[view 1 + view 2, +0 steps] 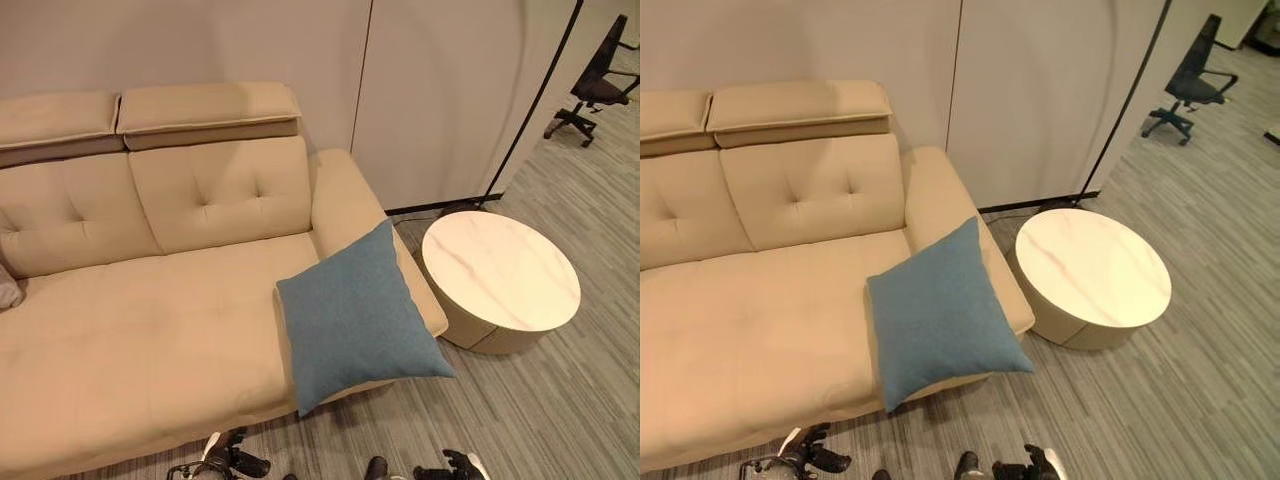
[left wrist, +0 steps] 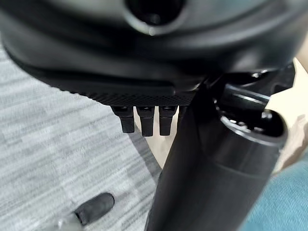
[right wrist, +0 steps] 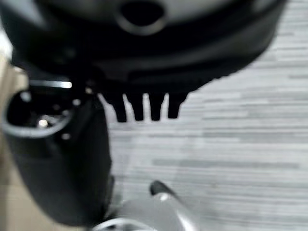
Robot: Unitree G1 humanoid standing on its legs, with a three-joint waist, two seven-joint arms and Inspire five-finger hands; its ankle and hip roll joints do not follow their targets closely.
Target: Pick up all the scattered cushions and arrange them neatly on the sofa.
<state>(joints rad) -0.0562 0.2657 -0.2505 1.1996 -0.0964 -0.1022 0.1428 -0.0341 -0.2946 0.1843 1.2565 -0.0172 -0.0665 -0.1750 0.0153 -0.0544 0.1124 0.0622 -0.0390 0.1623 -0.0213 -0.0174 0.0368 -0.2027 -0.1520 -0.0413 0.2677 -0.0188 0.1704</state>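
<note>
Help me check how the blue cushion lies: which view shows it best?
The left eye view: the whole blue cushion shows, leaning on the sofa arm with a corner hanging over the seat's front edge. The right eye view shows it just as fully. The left wrist view catches a teal patch; the right wrist view shows carpet.

No readable text, labels or signs
</note>
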